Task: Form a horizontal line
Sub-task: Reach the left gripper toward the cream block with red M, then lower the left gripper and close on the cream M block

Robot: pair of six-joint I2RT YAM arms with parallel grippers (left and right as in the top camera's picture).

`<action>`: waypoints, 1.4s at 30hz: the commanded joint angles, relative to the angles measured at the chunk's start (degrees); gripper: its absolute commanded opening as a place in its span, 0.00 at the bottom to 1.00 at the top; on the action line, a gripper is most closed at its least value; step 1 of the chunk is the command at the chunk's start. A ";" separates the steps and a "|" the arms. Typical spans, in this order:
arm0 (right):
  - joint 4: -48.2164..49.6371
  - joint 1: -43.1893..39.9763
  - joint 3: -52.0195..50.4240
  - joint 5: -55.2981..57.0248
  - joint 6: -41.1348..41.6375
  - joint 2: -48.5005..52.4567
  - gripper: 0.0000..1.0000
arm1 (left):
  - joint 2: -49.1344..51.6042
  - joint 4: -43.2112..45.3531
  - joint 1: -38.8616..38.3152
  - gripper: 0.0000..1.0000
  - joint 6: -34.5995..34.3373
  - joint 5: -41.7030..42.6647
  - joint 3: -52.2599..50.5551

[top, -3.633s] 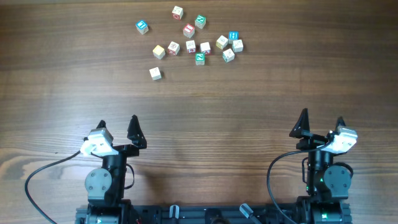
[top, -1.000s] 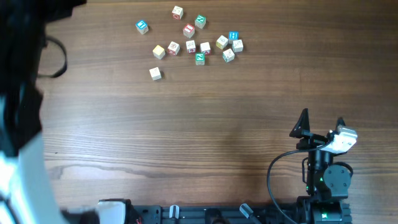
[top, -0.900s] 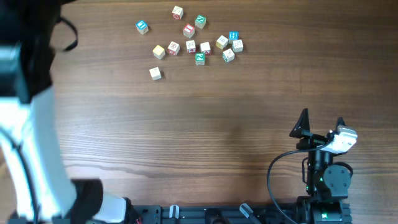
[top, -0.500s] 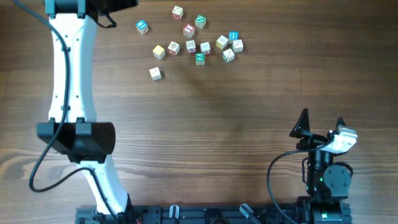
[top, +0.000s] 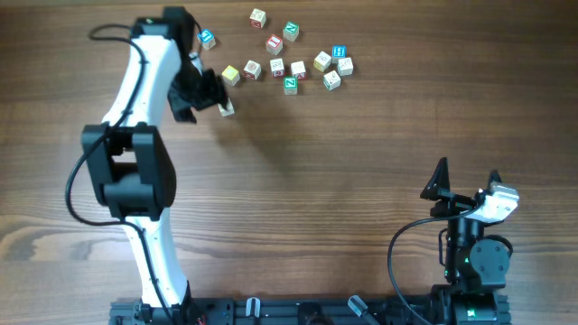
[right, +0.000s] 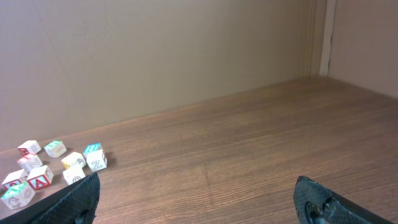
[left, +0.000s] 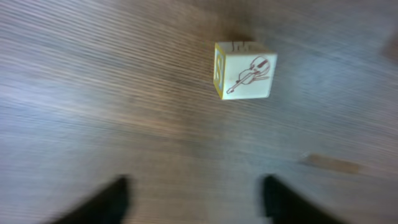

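Wooden letter cubes (top: 277, 67), cream, yellowish, green-faced, in a ragged cluster; left claw (left: 194, 190), right claw (right: 196, 186) both apart.

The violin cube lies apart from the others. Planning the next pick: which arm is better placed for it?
Left. Its open fingers hover just short of the violin cube. The right arm sits folded at its base, far from every cube.
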 commanded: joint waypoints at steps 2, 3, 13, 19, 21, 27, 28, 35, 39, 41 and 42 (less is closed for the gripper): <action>0.17 -0.28 -0.04 0.37 -0.70 -0.31 1.00 | 0.31 6.93 -3.41 1.00 -1.33 0.68 -6.27; 0.17 -0.28 -0.04 0.37 -0.70 -0.31 1.00 | 0.31 8.94 -3.74 1.00 -2.32 0.37 -6.43; 0.17 -0.28 -0.04 0.37 -0.70 -0.20 1.00 | 0.57 15.78 -4.57 1.00 -7.52 -5.75 -6.99; 0.15 -0.28 -0.04 0.37 -0.68 -0.20 1.00 | 0.57 19.85 -4.63 1.00 -7.52 -5.99 -6.99; 0.15 -0.28 -0.04 0.37 -0.70 -0.20 1.00 | 0.57 20.22 -4.63 1.00 -7.52 -6.01 -6.99; 0.15 -0.28 -0.04 0.37 -0.70 -0.20 1.00 | 0.63 20.28 -4.63 0.52 -7.50 -6.25 -6.99; 0.17 -0.28 -0.04 0.37 -0.70 -0.20 1.00 | 0.63 20.59 -4.61 0.50 -7.48 -6.25 -6.99; 0.17 -0.28 -0.04 0.37 -0.70 -0.20 1.00 | 0.63 23.43 -4.57 0.36 -7.48 -6.45 -6.99; 0.17 -0.28 -0.04 0.37 -0.70 -0.17 1.00 | 0.63 22.62 -4.57 0.49 -7.48 -6.47 -6.99; 0.15 -0.28 -0.04 0.37 -0.70 -0.17 1.00 | 0.63 22.27 -4.57 0.55 -7.48 -6.67 -6.99; 0.17 -0.28 -0.04 0.37 -0.70 -0.17 1.00 | 0.63 21.73 -4.59 0.59 -7.50 -6.67 -6.99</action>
